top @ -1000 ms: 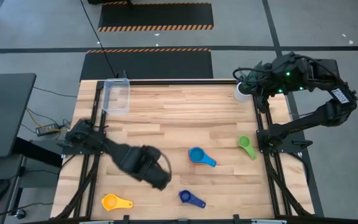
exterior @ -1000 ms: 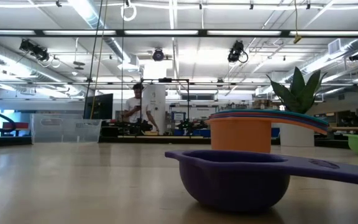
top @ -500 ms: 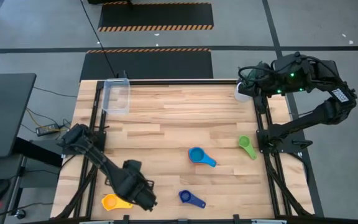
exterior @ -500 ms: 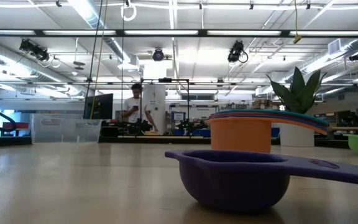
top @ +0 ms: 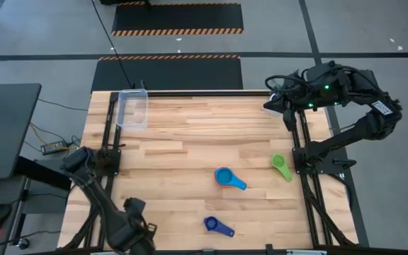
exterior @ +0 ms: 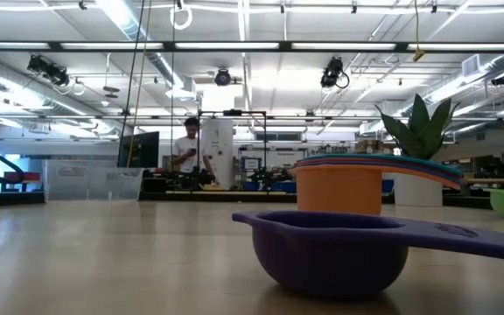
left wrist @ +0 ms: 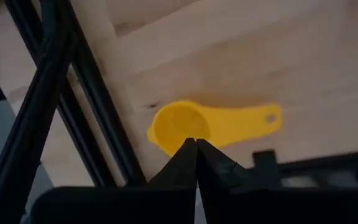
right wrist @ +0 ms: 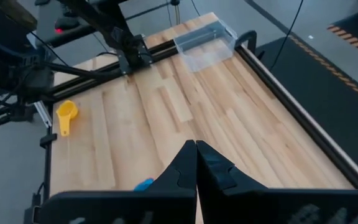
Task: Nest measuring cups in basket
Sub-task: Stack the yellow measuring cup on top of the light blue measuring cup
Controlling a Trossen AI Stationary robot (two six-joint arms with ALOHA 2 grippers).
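Left hand [left wrist: 196,149]: at the worktop's [top: 190,142] 7 o'clock corner in the overhead view, poised above the yellow cup; fingers pressed together, tips touching, nothing held.
Yellow cup [left wrist: 179,126]: lying flat near that corner, hidden under the left arm from overhead; bowl just beyond the fingertips in the left wrist view, handle running away from the bowl along the worktop's near edge.
Key relation: long axis of the yellow cup crosses the line of the closed fingers; likely needs the fingers spread before any drop onto bowl or handle.
Nearer arm: left, by far; right hand well apart across the worktop.
Right hand [right wrist: 196,152]: up at 1 o'clock by the far right corner, waiting; fingers shut together, empty.
Basket [top: 133,109]: clear bin at 11 o'clock against the far edge, no cups visible inside.
Blue cup [top: 224,176]: around 5 o'clock of centre, handle pointing toward 4 o'clock.
Dark blue cup [top: 210,224]: near the front edge at 6 o'clock, handle toward 4 o'clock.
Green cup [top: 279,163]: right side at 3 o'clock, handle toward 5 o'clock.
Progress: seemingly at the start, no cup in the basket yet.
Risk: cup close to the worktop's edge and side rail, little room for the fingers.
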